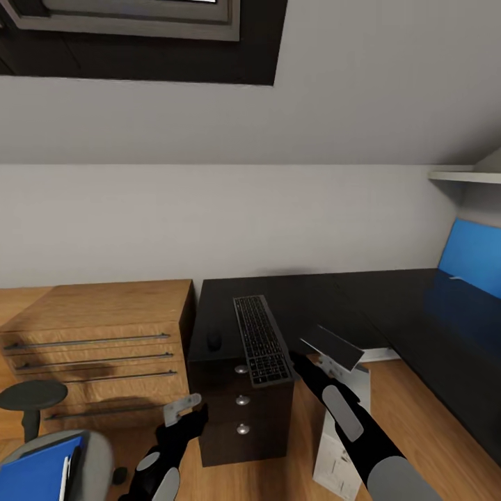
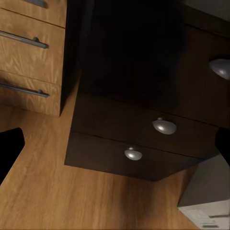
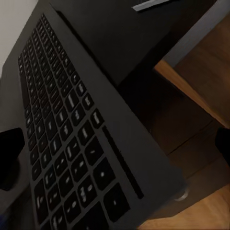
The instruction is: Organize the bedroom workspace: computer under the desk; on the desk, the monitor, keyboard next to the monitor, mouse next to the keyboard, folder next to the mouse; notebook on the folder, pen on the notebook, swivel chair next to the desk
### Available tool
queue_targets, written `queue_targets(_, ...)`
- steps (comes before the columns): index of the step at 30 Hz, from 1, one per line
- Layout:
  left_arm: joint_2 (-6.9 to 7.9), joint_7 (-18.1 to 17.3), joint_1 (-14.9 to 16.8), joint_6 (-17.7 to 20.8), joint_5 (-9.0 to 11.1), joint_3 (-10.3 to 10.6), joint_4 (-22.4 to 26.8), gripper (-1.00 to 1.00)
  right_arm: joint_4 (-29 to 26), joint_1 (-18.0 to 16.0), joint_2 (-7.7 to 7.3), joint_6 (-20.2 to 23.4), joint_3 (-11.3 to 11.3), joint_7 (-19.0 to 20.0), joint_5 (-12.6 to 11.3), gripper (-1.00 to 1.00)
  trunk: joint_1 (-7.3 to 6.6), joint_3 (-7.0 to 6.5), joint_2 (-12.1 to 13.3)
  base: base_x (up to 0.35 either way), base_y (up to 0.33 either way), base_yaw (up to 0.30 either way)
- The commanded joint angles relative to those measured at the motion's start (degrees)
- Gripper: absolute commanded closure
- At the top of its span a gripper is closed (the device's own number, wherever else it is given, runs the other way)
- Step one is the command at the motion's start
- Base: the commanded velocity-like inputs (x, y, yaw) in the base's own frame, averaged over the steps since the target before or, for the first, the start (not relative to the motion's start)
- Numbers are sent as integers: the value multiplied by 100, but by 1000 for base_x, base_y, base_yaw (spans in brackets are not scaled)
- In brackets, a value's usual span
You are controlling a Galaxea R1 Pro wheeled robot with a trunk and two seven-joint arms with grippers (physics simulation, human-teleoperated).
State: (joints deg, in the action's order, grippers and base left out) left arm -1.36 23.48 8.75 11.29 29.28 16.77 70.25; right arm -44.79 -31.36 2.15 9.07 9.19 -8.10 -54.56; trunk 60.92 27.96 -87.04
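Note:
The keyboard (image 1: 261, 339) lies lengthwise on the black desk (image 1: 390, 306), its near end over the drawer unit (image 1: 242, 410). The mouse (image 1: 213, 340) sits just left of it. My right gripper (image 1: 300, 356) is open at the keyboard's near right corner. In the right wrist view its dark fingertips (image 3: 9, 160) stand far apart over the keyboard (image 3: 67, 143). My left gripper (image 1: 182, 407) hangs open and empty, low in front of the drawer knobs (image 2: 164, 125). The computer (image 1: 341, 435) stands under the desk. The blue folder (image 1: 35, 476) rests on the swivel chair (image 1: 94, 459). Monitor, notebook and pen are out of view.
A wooden chest of drawers (image 1: 97, 334) stands against the desk's left side. The desk's long wing runs right to a blue back panel (image 1: 473, 257). A dark flat slab (image 1: 335, 346) shows beside my right wrist. A round dark stool top (image 1: 31, 395) stands behind the chair.

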Motion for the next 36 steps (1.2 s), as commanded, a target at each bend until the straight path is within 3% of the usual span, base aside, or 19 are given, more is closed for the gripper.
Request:
queue_targets(1,1,43,4,12,39,11,12,-100,-12,-3,-3,12,12,-43,-51,-100,22,25,-45,2,0,0)
queue_targets(7,-3,274,4,-3,41,19,24,-100,3,0,-11,23,13,104,-96,-100,154,133,-286,0,0,0)
queue_targets(18,-5,341,4,-4,44,19,12,-100,224,9,-120,77,10,979,-114,-100,396,330,-727,0,0,0)
queue_targets(21,-6,367,4,7,44,24,8,-100,244,8,-133,77,6,1062,-109,-100,462,384,-847,0,0,0)
queue_targets(28,-13,928,4,4,42,28,-17,-100,251,9,-139,64,7,1096,-99,-100,615,510,-1128,-108,0,0)
queue_targets(36,-14,1016,4,4,42,34,-110,-100,243,14,-137,19,1,1104,-91,-100,791,653,-1449,-66,0,0)
